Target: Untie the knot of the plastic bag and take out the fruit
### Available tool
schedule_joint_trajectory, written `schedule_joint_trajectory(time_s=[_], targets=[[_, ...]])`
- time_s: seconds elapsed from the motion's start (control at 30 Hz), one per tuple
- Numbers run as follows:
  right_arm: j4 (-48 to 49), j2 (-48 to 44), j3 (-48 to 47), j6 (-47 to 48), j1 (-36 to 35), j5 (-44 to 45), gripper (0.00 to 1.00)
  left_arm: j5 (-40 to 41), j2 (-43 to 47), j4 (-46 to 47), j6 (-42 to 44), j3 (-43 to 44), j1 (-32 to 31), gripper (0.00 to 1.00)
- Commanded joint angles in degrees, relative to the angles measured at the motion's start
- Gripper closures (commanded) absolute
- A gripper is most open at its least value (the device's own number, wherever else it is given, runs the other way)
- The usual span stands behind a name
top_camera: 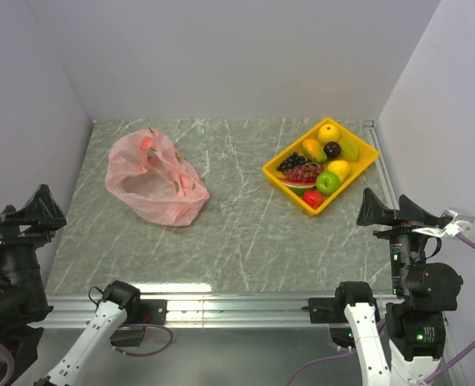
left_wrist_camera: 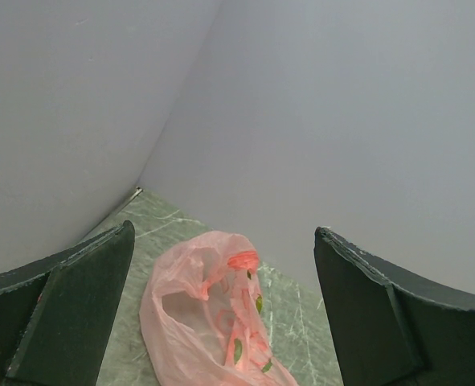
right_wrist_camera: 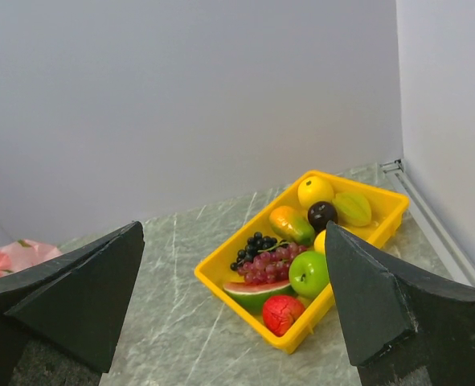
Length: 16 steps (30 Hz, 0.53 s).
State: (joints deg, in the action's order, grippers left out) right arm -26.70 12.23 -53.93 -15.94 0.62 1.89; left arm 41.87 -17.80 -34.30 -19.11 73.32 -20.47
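Left gripper [left_wrist_camera: 225, 233] spread wide, empty, right gripper [right_wrist_camera: 235, 229] likewise, both well apart from plastic bag [top_camera: 153, 183]

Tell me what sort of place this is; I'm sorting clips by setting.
Probably a robot lab bench: bare grey walls enclose a marble-patterned table, a left arm and a right arm are bolted to its near rail, and toy fruit fills a yellow tray.
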Motion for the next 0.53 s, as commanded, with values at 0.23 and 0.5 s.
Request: schedule_joint_trajectory(time_s=[0.23, 0.5], targets=[[2.26, 1.66, 1.02, 0.56, -0.36, -0.57, 0.0, -1.0, -0.22, 3.28, 0.74, -2.56, -0.19, 0.01], [2.26, 1.92, 1.11, 0.39, -0.27, -1.01, 0.0, -1.79, -0.74, 5.21, 0.92, -4.67, -0.19, 0.0]])
